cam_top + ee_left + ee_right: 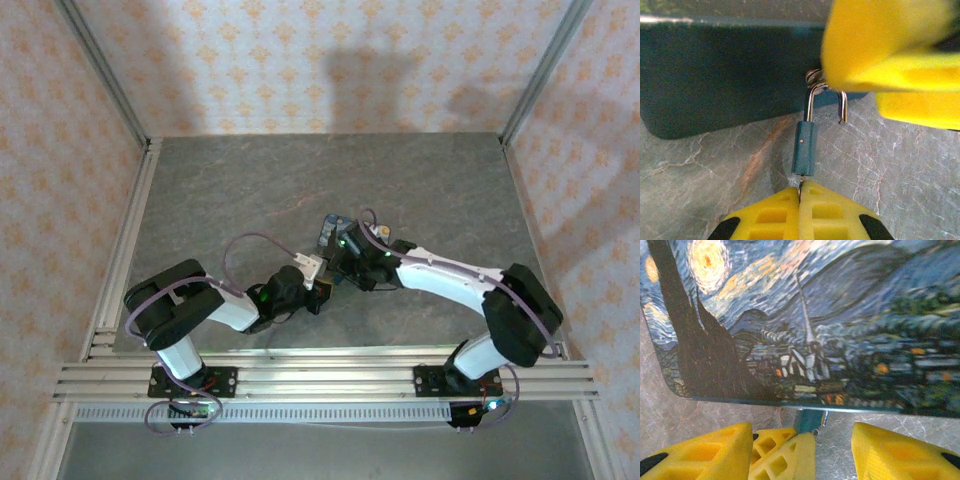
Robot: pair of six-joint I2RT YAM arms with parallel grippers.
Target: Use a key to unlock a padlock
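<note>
The padlock [804, 147] is a small blue body hanging by its silvery loop [824, 97] from the hasp on the side of the dark painted box [815, 315]. One end of the loop hangs free beside the body. My left gripper [801, 192] is shut on the key [801, 184], whose blade enters the padlock's underside. My right gripper [801, 432] is open. Its yellow fingers [910, 80] straddle the padlock [810, 419] and the left fingertips [785, 452]. In the top view both grippers, left [318, 290] and right [348, 262], meet at the table's middle.
The box [332, 228] stands on the grey marbled table [250, 190], just beyond the grippers. Patterned walls and metal rails [125, 260] enclose the table on three sides.
</note>
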